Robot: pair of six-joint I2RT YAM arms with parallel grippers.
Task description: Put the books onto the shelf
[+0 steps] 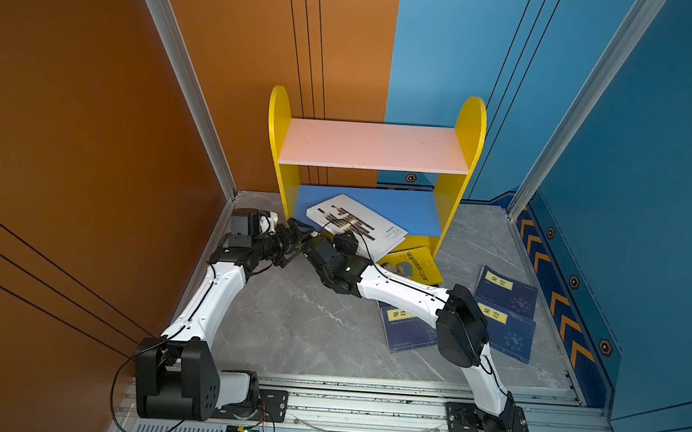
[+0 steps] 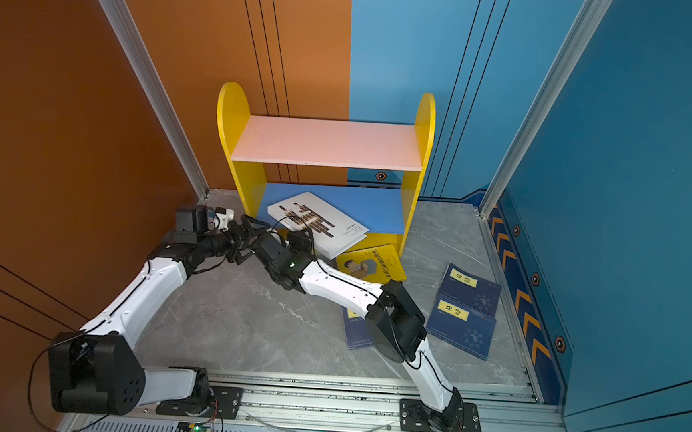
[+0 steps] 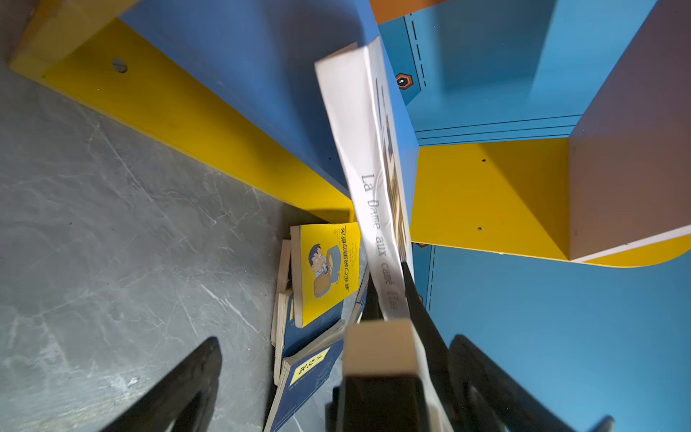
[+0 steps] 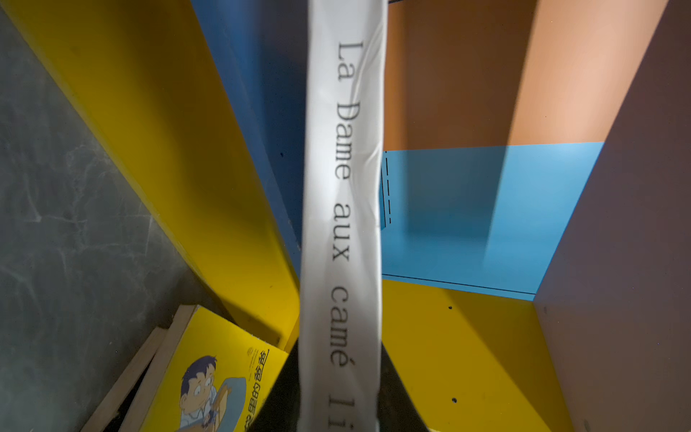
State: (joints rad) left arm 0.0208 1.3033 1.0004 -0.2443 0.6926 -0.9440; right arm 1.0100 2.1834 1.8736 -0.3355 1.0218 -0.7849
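upper board (image 1: 374,146) free, white book (image 1: 356,222) below

Creased paper book (image 4: 342,224), matt painted shelf (image 1: 374,146), smooth marble-look tabletop (image 1: 287,317)

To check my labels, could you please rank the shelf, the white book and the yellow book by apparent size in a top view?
1. shelf, clearly largest.
2. white book.
3. yellow book, smallest, though the right arm hides part of it.

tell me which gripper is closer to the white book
Right. The right gripper is clamped on the white book at its spine. The left gripper stands open just beside that same end, apparently not touching the book.
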